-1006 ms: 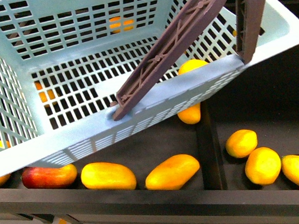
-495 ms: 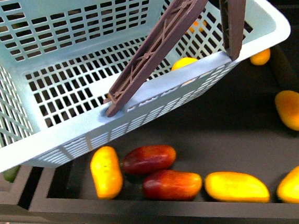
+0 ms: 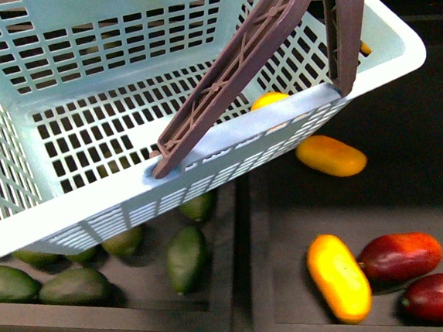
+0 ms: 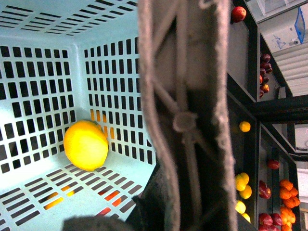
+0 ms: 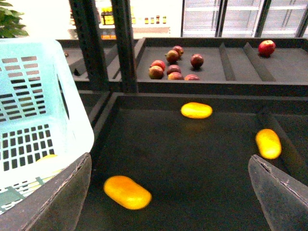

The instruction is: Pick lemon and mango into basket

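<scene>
Right gripper: dark jaws spread wide, empty, near the smooth elongated orange-yellow mango lying on the black tray just beside the light turquoise slotted plastic basket; likely firm, moderately heavy, slippery-skinned, best pinched across its narrow middle.

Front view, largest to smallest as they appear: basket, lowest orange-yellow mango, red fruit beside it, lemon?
1. basket
2. mango and red fruit: about alike, not ranked
3. lemon, though the basket wall hides part of it
</scene>
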{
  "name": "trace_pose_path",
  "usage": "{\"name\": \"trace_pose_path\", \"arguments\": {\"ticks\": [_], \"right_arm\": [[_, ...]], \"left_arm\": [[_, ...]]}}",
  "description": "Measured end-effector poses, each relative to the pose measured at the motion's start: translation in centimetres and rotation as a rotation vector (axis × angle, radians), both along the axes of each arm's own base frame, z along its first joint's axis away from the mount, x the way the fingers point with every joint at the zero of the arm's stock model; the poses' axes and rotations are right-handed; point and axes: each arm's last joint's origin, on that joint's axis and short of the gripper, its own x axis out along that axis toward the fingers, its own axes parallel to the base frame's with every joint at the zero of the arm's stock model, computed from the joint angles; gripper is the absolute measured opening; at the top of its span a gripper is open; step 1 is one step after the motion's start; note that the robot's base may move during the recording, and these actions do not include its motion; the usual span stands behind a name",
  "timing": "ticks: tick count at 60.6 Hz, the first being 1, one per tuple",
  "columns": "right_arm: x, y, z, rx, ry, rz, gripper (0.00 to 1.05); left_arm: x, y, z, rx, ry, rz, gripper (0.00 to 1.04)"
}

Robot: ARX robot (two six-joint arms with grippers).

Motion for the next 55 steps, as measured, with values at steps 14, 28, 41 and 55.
{"name": "trace_pose_path", "arguments": {"ticks": [14,28,41,55], "right_arm": [[0.0,0.0,0.0,0.0,-0.001,0.003,0.96],[0.8,-0.1,0.1,0.041,0.165,-0.129,0.96],[5.9,-3.1,-0.1,-0.055,0.46,-0.258,0.96],[13.6,-8.3,-2.3,-0.208,0.571,-0.245,0.96]], "left_arm": [[0.0,0.0,0.0,0.0,0.0,-0.004,0.04],[0.3,0.6,0.0,0.023,-0.016,0.025,0.04],[0.0,0.0,0.0,0.002,-0.001,-0.002,0.04],[-0.1,-0.1,0.0,-0.006,0.005,-0.007,0.04]]}}
